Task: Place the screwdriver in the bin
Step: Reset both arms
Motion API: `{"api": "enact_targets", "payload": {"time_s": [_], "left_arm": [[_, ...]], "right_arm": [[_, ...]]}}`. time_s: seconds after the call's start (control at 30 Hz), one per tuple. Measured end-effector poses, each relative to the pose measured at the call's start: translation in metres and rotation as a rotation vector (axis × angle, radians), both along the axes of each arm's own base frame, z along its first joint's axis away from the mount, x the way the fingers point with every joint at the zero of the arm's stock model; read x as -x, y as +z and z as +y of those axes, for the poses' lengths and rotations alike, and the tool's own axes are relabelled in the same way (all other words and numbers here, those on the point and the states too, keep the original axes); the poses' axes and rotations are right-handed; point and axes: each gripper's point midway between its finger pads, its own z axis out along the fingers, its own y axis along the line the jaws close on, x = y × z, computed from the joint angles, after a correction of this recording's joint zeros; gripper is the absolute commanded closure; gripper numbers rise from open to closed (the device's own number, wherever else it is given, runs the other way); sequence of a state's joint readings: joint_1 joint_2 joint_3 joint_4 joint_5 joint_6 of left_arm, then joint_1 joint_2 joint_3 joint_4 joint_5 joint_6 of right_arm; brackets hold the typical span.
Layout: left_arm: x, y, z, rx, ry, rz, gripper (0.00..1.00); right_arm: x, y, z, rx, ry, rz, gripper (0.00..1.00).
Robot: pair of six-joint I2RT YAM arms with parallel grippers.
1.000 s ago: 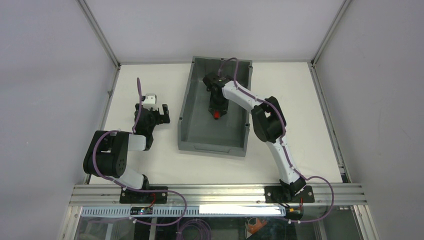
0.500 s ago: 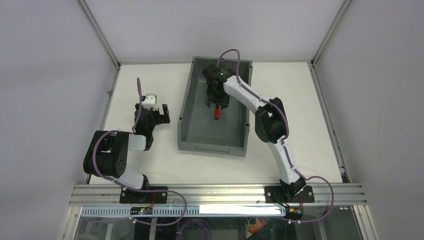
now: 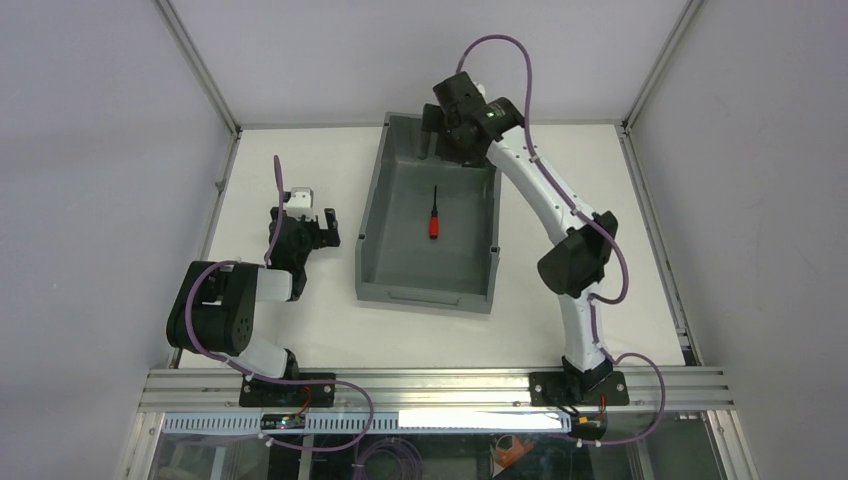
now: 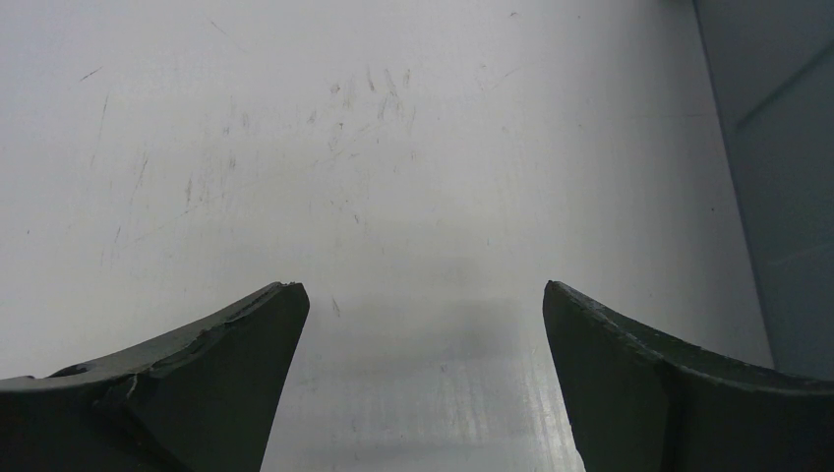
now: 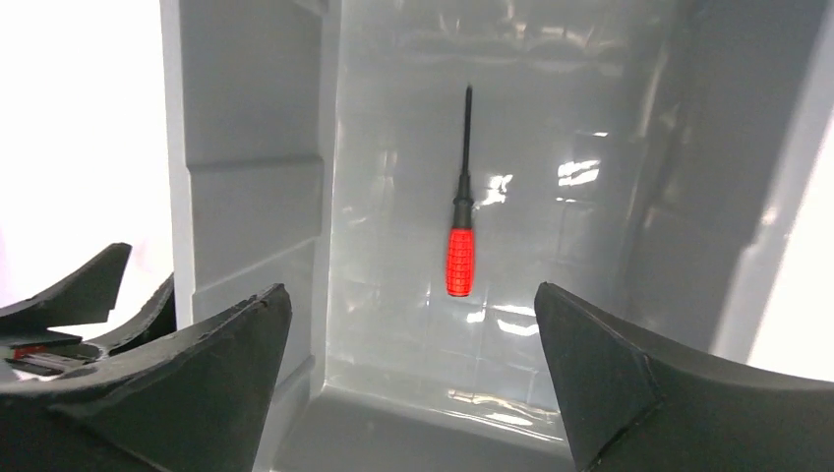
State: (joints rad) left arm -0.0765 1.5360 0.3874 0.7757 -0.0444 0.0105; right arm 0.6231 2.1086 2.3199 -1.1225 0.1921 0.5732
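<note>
Your right gripper (image 5: 408, 300) hangs above the far end of the bin (image 3: 372, 215), jaws spread wide, holding nothing. The screwdriver (image 5: 459, 246) lies flat on the bin's floor near the middle, red handle toward the arm bases, clear of every wall. Your left gripper (image 4: 423, 295) sits over the table (image 4: 393, 147) left of the bin, its 2 fingers spread and empty.

I see the whole table (image 3: 330, 320) from my top camera, high above and behind the arm bases; the left wrist camera faces the table from very near; the right wrist camera looks down into the bin (image 5: 256, 197), sharing its floor and the screwdriver (image 5: 459, 258) with the top view.
</note>
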Motion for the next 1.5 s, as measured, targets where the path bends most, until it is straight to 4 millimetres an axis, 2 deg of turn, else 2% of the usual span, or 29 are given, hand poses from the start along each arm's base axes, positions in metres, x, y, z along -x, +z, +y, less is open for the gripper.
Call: {"api": "enact_targets", "payload": {"time_s": [0.2,0.33,0.6,0.77,0.9,1.13,1.4,1.5], "left_arm": [[0.0,0.0,0.0,0.0,0.0,0.0,0.01],[0.0,0.0,0.0,0.0,0.0,0.0,0.01],[0.0,0.0,0.0,0.0,0.0,0.0,0.01],[0.0,0.0,0.0,0.0,0.0,0.0,0.01],[0.0,0.0,0.0,0.0,0.0,0.0,0.01],[0.0,0.0,0.0,0.0,0.0,0.0,0.01],[0.0,0.0,0.0,0.0,0.0,0.0,0.01],[0.0,0.0,0.0,0.0,0.0,0.0,0.01]], "right_arm": [[-0.011,0.037,-0.039,-0.004,-0.039,-0.078,0.01],[-0.016,0.052,-0.075,0.007,-0.088,-0.117,0.01],[-0.012,0.07,-0.149,0.038,-0.195,-0.187,0.01],[-0.008,0.071,-0.192,0.08,-0.262,-0.239,0.01],[-0.001,0.06,-0.217,0.124,-0.297,-0.272,0.01],[0.004,0.032,-0.241,0.184,-0.318,-0.295,0.01],[0.01,-0.017,-0.266,0.265,-0.345,-0.286,0.01],[0.018,-0.049,-0.274,0.3,-0.356,-0.28,0.01]]}}
